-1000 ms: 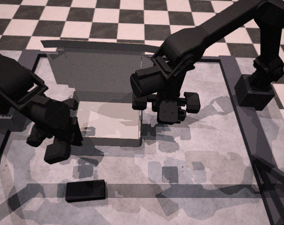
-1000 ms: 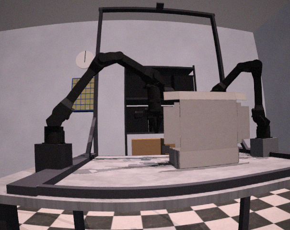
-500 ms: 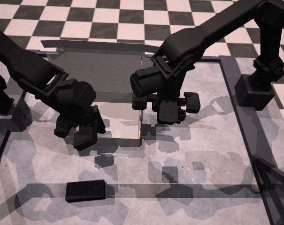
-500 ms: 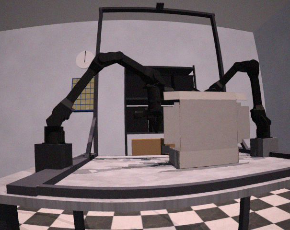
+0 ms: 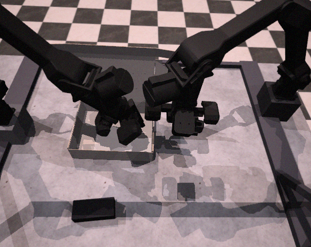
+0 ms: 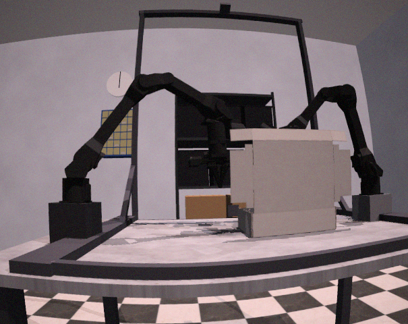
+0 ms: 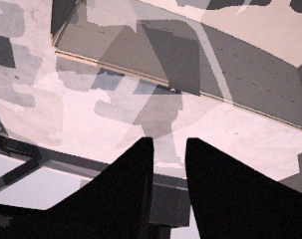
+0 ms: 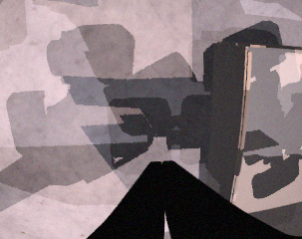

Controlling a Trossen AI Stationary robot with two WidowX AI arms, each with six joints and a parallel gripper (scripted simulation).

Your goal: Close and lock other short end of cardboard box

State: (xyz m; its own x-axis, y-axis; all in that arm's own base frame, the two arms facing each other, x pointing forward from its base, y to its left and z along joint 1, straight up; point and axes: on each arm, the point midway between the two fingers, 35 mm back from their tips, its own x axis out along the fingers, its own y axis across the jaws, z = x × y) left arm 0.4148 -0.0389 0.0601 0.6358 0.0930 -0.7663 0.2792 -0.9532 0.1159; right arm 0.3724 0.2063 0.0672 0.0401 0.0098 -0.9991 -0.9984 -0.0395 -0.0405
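The cardboard box (image 5: 111,133) sits open-topped on the table, with a tall flap standing at its far side. It also shows in the exterior view (image 6: 287,181). My left gripper (image 5: 121,130) hangs over the inside of the box, tilted, above the box floor (image 7: 190,47). Its fingers are nearly together with nothing between them. My right gripper (image 5: 185,127) hangs just outside the box's right short wall (image 5: 153,130) and apart from it. Its fingers (image 8: 164,186) are shut and empty, with the box (image 8: 273,133) to their left. It also shows in the exterior view (image 6: 218,179).
A black block (image 5: 93,209) lies near the table's front left. A small dark square (image 5: 185,190) lies front centre. A raised dark rim (image 5: 250,87) frames the work surface. A brown box (image 6: 206,206) stands in the background.
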